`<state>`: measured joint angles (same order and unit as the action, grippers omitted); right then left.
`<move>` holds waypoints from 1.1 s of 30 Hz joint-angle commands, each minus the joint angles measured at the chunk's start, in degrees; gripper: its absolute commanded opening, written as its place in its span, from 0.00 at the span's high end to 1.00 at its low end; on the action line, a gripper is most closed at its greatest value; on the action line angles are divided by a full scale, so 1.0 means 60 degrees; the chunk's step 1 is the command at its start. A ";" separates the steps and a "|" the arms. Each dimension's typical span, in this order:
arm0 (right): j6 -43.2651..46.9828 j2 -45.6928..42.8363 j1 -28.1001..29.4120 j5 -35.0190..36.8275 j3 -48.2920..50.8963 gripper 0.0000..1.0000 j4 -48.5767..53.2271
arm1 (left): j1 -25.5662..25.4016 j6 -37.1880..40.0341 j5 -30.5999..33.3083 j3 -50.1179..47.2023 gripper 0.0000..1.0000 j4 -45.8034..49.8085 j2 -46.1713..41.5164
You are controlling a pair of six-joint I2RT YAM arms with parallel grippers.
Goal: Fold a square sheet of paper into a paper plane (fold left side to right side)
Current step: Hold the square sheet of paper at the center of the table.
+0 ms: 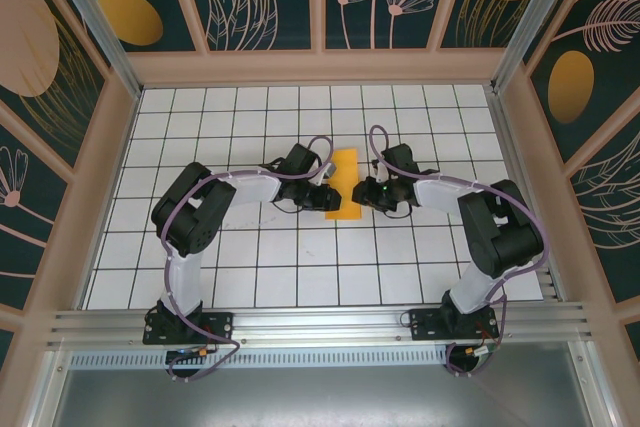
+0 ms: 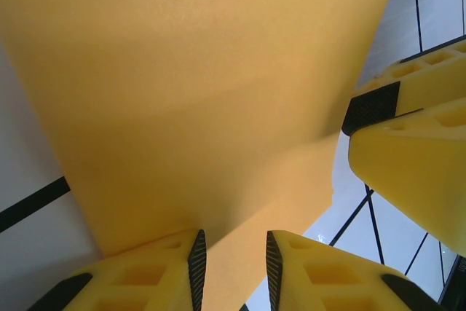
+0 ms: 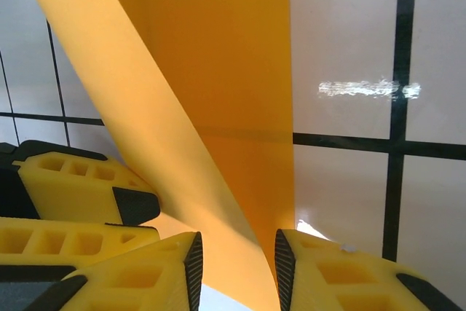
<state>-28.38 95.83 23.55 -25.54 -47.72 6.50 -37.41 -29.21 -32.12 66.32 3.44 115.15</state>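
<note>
While betw. L pincer & R pincer, paper: long axis near-far.

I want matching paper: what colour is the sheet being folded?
Orange-yellow; the thin paper sheet shows best in the left wrist view.

Orange-yellow paper, black-gridded white table

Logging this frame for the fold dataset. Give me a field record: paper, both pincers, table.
sheet of paper: orange-yellow, folded narrow, mid-table
left pincer: jaws apart, paper seen between them
right pincer: jaws apart, paper seen between them
layout: one pincer on each side of the sheet, facing each other
table: white grid tiles
</note>
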 commanded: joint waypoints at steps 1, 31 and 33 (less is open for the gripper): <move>0.0175 0.0279 -0.0054 -0.0182 -0.0175 0.68 0.0088 | -0.0043 -0.0007 0.0128 0.0163 0.68 0.0173 0.0189; 0.0726 0.0898 -0.0087 0.0460 -0.0901 0.96 0.1051 | 0.0022 0.0249 0.0774 0.1085 0.56 0.1250 -0.0907; 0.0731 0.0950 -0.0080 0.0546 -0.0924 0.96 0.1081 | 0.0036 0.0258 0.0788 0.1118 0.56 0.1268 -0.0911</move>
<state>-25.32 100.51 23.55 -23.88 -51.51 10.92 -37.43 -28.73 -28.08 71.81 8.91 111.46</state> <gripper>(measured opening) 0.065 0.438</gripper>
